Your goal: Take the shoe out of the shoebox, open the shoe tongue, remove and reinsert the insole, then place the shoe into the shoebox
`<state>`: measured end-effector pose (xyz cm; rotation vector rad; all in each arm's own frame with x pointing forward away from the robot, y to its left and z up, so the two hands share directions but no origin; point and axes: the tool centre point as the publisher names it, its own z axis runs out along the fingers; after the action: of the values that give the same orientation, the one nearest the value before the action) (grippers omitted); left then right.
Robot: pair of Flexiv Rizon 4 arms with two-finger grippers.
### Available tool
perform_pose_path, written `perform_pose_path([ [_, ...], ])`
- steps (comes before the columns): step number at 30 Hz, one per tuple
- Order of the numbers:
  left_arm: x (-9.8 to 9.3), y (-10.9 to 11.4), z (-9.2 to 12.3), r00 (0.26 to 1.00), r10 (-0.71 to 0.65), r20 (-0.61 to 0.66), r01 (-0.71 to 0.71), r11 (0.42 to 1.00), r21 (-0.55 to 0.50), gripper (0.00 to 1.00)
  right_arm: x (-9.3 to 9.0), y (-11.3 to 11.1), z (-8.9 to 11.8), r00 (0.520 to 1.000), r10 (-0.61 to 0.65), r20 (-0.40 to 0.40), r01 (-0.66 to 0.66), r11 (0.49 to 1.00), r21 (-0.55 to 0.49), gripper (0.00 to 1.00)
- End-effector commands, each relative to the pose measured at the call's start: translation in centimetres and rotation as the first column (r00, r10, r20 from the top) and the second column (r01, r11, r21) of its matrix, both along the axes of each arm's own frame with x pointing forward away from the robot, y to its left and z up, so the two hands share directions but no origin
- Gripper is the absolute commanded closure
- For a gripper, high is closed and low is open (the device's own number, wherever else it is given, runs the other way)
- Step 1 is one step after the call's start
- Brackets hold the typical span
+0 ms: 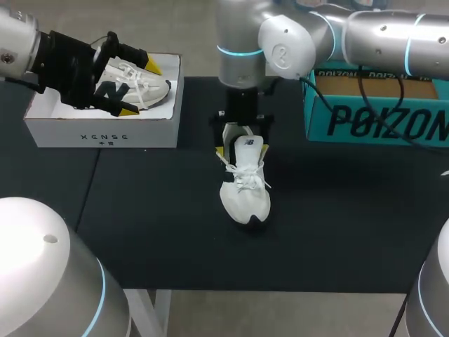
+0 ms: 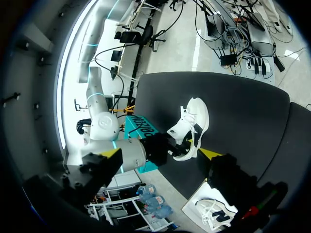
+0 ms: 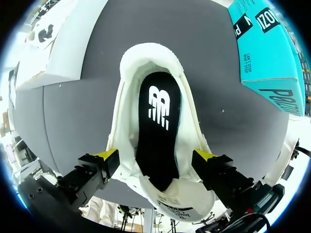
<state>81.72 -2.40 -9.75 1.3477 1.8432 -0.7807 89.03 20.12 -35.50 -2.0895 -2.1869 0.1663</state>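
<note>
Our right end effector (image 1: pixel 242 149) gripped the white lace-up sneaker (image 1: pixel 245 193) by both sides of its heel collar. The sneaker stood on the black surface (image 1: pixel 175 232), toe toward 6 o'clock, with its black insole (image 3: pixel 158 131) inside. At 10 o'clock, our left end effector (image 1: pixel 140 89) hung wide open over the white cardboard shoebox (image 1: pixel 105 133), which held a 2nd white sneaker (image 1: pixel 151 91). A teal cardboard box (image 1: pixel 379 123) sat at 2 o'clock.
</note>
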Motion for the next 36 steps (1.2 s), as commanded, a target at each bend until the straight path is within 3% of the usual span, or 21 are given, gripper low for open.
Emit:
perform_pose_path([
  [1,0.0,0.0,0.0,1.000,0.001,0.001,-0.001,1.000,0.003,0.00,-0.4,-0.2,0.8,1.000,-0.020,0.022,0.020,1.000,-0.006,0.00],
  [16,0.0,0.0,0.0,1.000,0.001,0.001,-0.001,1.000,0.003,0.00,-0.8,-0.4,1.2,0.998,-0.040,0.045,0.042,0.998,-0.044,0.00],
  [24,0.0,0.0,0.0,1.000,0.001,0.001,-0.001,1.000,0.003,0.00,2.1,0.2,1.7,0.994,-0.040,0.098,0.047,0.996,-0.070,0.00],
  [29,0.0,0.0,0.0,1.000,0.001,0.001,-0.001,1.000,0.003,0.00,2.7,-0.7,3.6,0.985,-0.062,0.159,0.076,0.993,-0.085,0.00],
  [32,0.0,0.0,0.0,1.000,0.001,0.001,-0.001,1.000,0.003,0.00,2.2,-1.5,5.2,0.976,-0.100,0.192,0.115,0.991,-0.069,0.00],
  [36,0.0,0.0,0.0,1.000,0.001,0.001,-0.001,1.000,0.003,0.00,0.0,-2.5,6.8,0.962,-0.159,0.220,0.175,0.983,-0.052,0.00],
])
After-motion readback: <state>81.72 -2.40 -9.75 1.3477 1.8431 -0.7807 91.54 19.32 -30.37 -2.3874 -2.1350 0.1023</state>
